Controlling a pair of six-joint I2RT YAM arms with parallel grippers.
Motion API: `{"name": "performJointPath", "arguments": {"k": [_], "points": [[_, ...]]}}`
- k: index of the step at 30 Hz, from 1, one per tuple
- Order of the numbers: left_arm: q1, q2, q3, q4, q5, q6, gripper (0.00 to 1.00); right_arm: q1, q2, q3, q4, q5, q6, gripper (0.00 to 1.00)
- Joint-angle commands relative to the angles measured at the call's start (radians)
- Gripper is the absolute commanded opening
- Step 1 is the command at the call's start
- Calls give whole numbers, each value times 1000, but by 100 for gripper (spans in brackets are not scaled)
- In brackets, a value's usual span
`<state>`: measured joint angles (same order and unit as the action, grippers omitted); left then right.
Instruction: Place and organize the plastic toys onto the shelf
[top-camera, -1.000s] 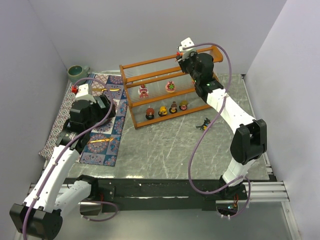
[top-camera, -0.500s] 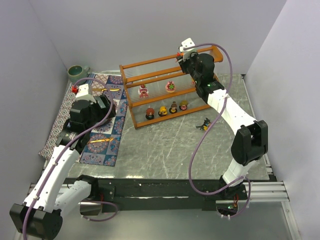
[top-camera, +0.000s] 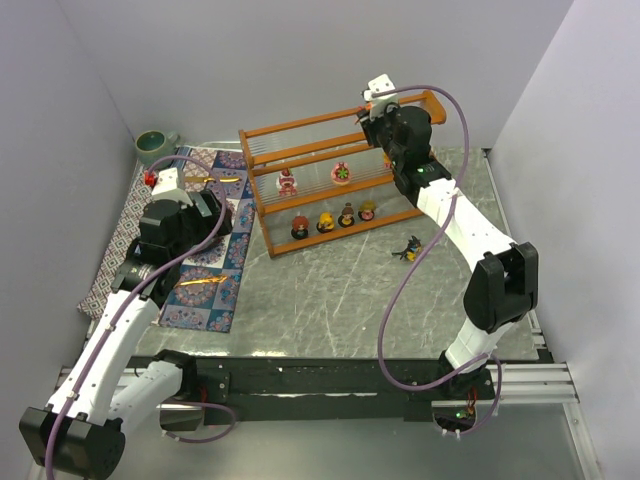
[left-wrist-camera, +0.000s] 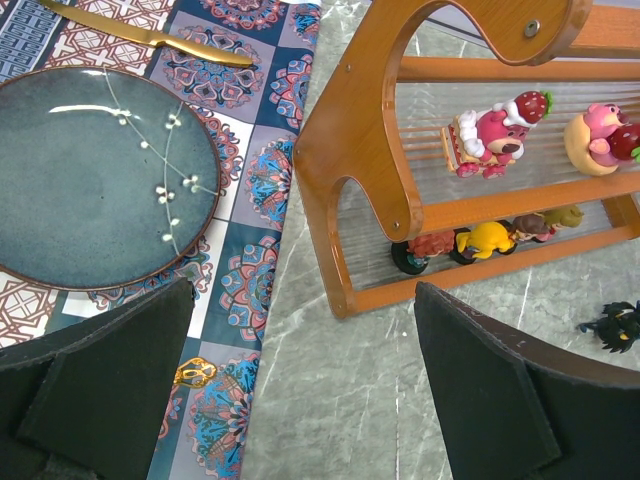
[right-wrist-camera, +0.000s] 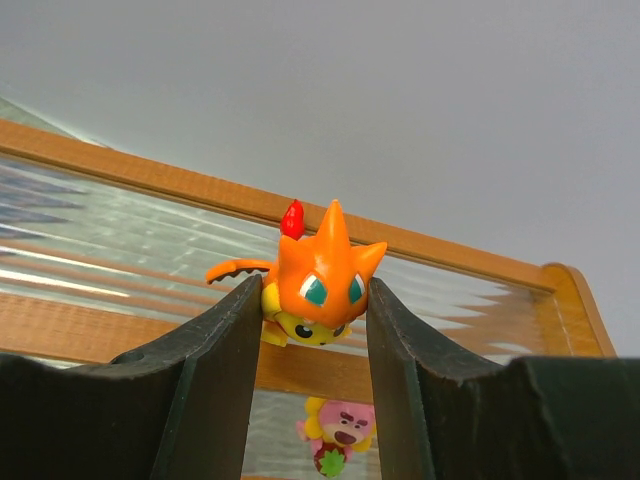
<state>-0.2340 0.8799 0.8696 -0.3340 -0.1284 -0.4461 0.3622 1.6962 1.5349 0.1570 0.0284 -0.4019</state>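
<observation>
The wooden shelf stands at the back of the table. Its middle tier holds three pink toys. Its bottom tier holds several toys on dark bases. A black toy lies on the table in front of the shelf's right end. My right gripper is at the right end of the top tier. In the right wrist view it is shut on an orange and yellow toy, just above the top tier. My left gripper is open and empty, above the table beside the shelf's left post.
A patterned mat lies at the left with a blue plate, a gold knife and gold cutlery. A green cup stands in the back left corner. Walls enclose the back and both sides.
My right gripper has shifted slightly right along the top tier with the orange toy in it. The left arm has not moved.
</observation>
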Motion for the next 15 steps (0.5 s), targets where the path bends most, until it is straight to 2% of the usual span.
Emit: {"name": "performJointPath", "arguments": {"k": [1,8,15], "points": [[5,-10,-6,46,15,15,97,-6,-44,28,13,102,54,22],[5,-16,-6,46,18,14,97,27,-63,7,62,261,106,19],[5,-27,-7,47,19,14,97,87,-3,83,58,493,133,19]]}}
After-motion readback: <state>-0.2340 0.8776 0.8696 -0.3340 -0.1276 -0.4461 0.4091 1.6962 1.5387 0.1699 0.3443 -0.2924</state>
